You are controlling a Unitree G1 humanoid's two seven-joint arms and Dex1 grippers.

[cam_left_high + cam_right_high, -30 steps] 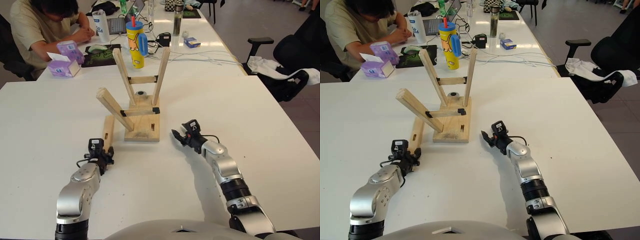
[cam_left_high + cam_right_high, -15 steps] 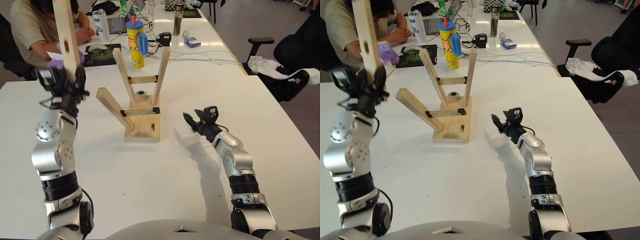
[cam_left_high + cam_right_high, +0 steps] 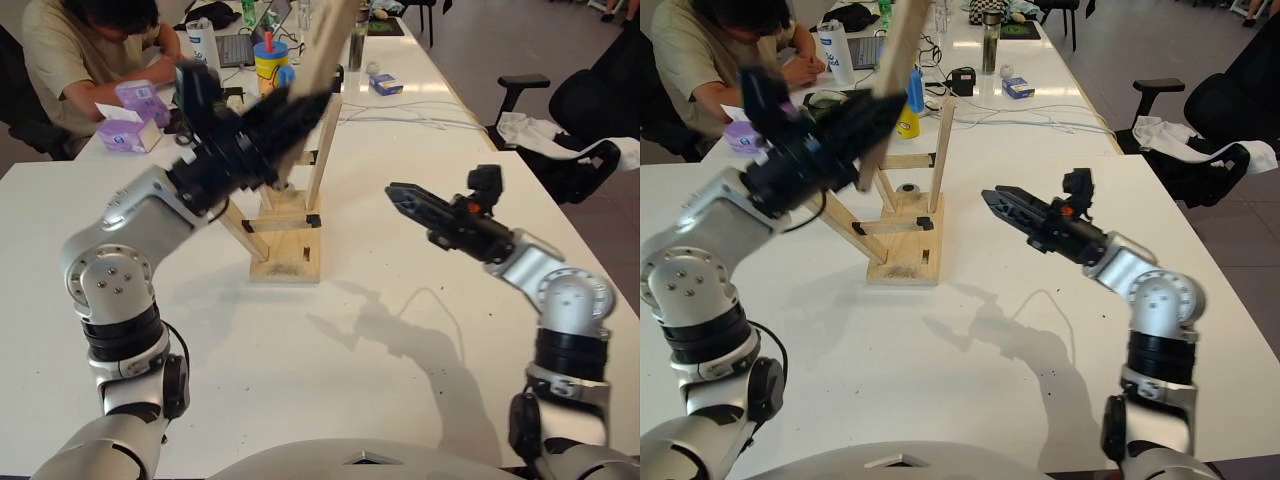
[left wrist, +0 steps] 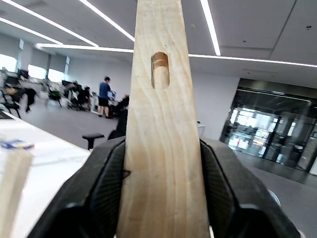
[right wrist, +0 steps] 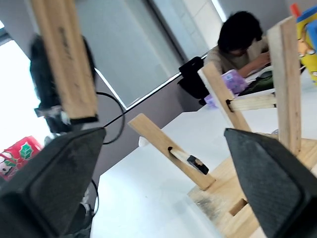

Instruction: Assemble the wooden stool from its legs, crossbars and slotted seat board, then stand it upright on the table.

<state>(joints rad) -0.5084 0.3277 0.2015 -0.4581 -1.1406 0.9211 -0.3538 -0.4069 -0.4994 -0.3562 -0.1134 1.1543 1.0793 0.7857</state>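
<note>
White table, half-built stool upside down on it, left gripper clamped on loose leg raised above stool, right gripper spread wide, airborne right of stool

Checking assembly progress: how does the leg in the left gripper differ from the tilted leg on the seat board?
The held leg is in the air, clamped in the left gripper; the tilted leg stands on the seat board. The held leg's slot holds no crossbar; the tilted leg's has a crossbar fitted. Both are pale, slotted wood.
</note>
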